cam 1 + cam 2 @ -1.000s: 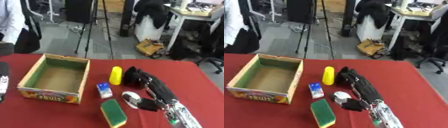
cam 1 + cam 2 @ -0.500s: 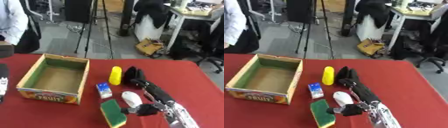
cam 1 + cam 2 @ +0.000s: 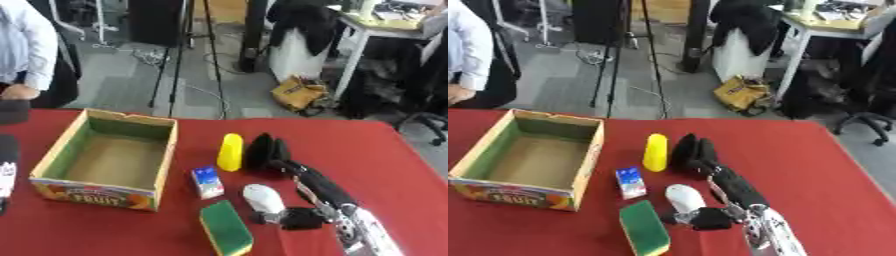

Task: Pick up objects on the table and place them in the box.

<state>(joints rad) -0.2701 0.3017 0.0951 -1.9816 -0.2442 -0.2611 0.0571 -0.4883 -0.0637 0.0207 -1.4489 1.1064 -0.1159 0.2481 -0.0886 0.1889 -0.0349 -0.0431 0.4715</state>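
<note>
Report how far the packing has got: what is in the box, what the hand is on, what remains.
Done: nothing; the cardboard box is empty. In hand: the right hand sits beside the white oval object near the table's front, but I cannot tell if it grips it. Left: that object, the green and yellow sponge, the small blue and white carton, the yellow cup and the black item.

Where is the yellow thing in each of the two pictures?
Left eye view: the yellow thing stands just right of the middle, between the cardboard box and a black object.
Right eye view: it sits just left of the middle, beside the same black object.
Shared landmark: the small blue and white carton lies just in front of it in both views.
</note>
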